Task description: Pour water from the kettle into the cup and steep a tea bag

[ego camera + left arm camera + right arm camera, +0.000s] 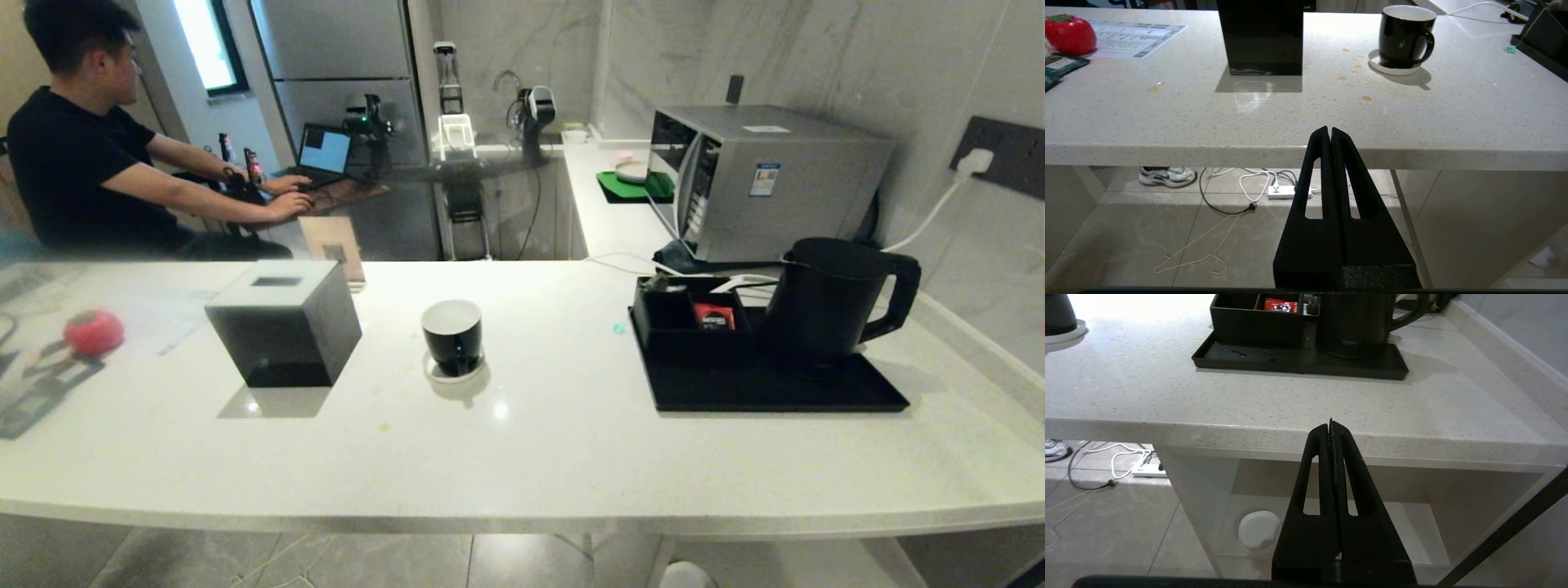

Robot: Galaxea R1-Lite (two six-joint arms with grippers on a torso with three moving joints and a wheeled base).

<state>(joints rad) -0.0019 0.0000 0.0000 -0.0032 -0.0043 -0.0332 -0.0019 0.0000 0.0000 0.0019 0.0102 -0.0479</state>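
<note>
Tea bag mostly hidden, only its tiny green tag (620,329) showing beside the black tray (775,392), kettle (824,302) standing on that tray, cup (453,336) on a white coaster, left gripper (1329,131) and right gripper (1331,424) both pinched tight and empty, level, below the counter (531,457) edge.
</note>
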